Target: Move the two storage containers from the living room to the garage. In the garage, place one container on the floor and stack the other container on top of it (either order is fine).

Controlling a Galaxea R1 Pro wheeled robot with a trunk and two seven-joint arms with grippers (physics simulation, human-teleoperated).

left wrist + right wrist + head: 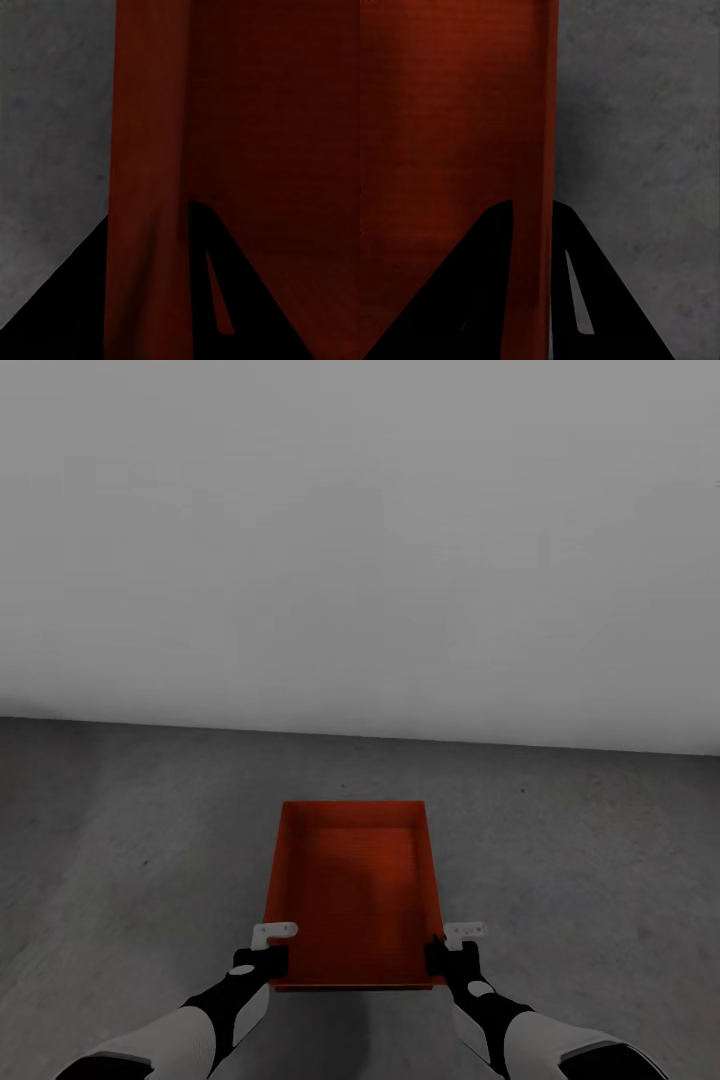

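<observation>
Storage container (352,890) hangs over the dark grey floor (120,840) before a plain white wall (360,540), left gripper (262,952) and right gripper (452,952) each clamped on a side wall.

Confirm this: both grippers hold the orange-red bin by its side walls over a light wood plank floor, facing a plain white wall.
Not quite. The floor is dark grey and concrete-like, not light wood planks, as the head view shows. The rest stands: the left gripper and right gripper each clamp a side wall of the orange-red bin, facing the plain white wall.
</observation>
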